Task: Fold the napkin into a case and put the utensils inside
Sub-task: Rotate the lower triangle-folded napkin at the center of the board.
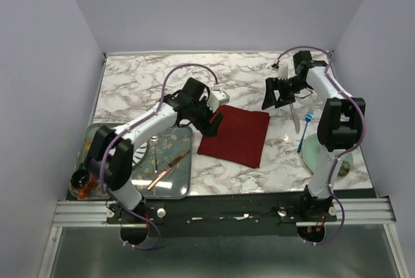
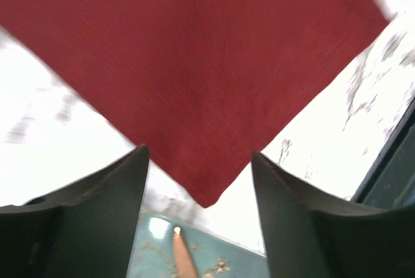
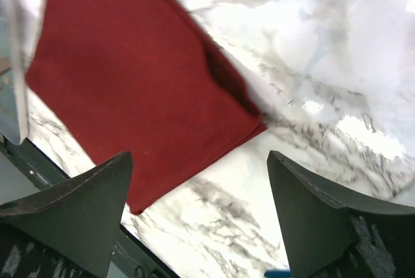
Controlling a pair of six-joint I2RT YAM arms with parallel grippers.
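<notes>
- Tray [image 1: 178, 187], near left: glassy and patterned, with a copper knife [image 1: 167, 169] and a small spoon [image 1: 154, 151] on it. The left arm hides part of the tray.
- Napkin [image 1: 237, 137]: dark red woven cloth, folded to a rectangle and flat on the marble table [image 1: 130, 83] at centre. The right wrist view shows a doubled edge.
- Left gripper [image 2: 198, 155]: 2 fingers wide apart, holding nothing, over a napkin corner. Contact is hard to judge.
- Fork [image 1: 305, 127]: blue handle, right of the napkin, with a blurred pale utensil [image 1: 294, 117] beside it.
- Right gripper [image 3: 199, 158]: fingers spread wide, empty, raised beyond the napkin's far right corner.
</notes>
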